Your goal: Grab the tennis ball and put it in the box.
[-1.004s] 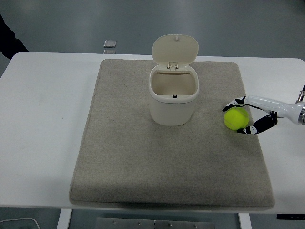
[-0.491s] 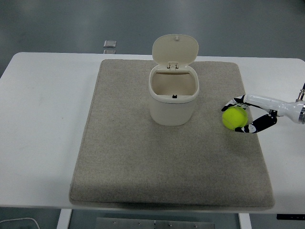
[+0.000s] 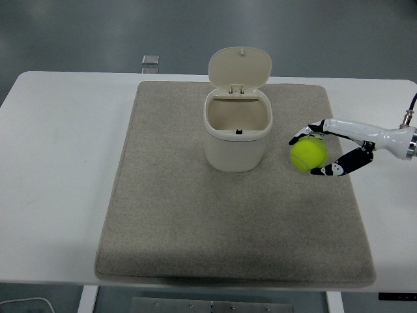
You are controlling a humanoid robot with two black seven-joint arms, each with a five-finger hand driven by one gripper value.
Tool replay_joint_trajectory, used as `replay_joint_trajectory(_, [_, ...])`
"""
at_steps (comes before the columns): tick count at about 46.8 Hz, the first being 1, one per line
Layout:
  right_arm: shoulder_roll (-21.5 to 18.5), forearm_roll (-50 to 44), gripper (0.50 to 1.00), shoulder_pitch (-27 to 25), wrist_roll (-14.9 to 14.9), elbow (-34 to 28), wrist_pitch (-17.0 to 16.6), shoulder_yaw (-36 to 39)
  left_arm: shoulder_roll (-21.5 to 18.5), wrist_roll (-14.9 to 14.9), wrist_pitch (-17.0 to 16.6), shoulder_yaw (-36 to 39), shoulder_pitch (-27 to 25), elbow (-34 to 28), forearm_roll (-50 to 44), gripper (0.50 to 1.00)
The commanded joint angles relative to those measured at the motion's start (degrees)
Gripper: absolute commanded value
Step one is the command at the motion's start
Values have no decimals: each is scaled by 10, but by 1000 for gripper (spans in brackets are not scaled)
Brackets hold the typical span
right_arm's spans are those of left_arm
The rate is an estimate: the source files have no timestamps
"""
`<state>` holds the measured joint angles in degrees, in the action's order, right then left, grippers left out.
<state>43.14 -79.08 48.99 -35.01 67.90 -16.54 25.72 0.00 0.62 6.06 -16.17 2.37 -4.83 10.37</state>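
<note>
Ball [image 3: 308, 154] sits pinched in our right hand [image 3: 332, 151], fingers [image 3: 329, 171] wrapped round it, just right of the box [image 3: 237, 134]. We reckon the flipped-up lid [image 3: 240, 66] leaves the top open for dropping in.

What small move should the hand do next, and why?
Probably carry the tennis ball left and a little higher: the right hand holds it beside the box, right of the rim, and the lid stands open.
</note>
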Motion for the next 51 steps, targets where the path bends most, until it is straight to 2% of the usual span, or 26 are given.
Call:
replay_joint_trajectory(1, [-2, 1, 500, 8, 0, 0, -13, 11, 0, 0, 0, 0, 0, 0, 0, 992])
replay_joint_trajectory(9, [-4, 2, 500, 25, 0, 1, -26, 28, 0, 0, 0, 0, 0, 0, 0, 992])
replay_joint_trajectory(16, [-9, 6, 500, 33, 0, 1, -64, 59, 0, 0, 0, 0, 0, 0, 0, 992])
replay_joint_trajectory(22, [-24, 9, 500, 34, 0, 8, -91, 94, 0, 0, 0, 0, 0, 0, 0, 992])
replay_joint_trajectory(26, [-38, 29, 500, 36, 0, 14, -97, 111, 0, 0, 0, 0, 0, 0, 0, 992])
replay_joint_trajectory(30, [-53, 48, 500, 58, 0, 15, -104, 111, 0, 0, 0, 0, 0, 0, 0, 992])
replay_joint_trajectory(46, [-135, 59, 500, 70, 0, 4, -97, 108, 0, 0, 0, 0, 0, 0, 0, 992])
replay_joint_trajectory(51, [-157, 60, 500, 69, 7, -12, -76, 106, 0, 0, 0, 0, 0, 0, 0, 992])
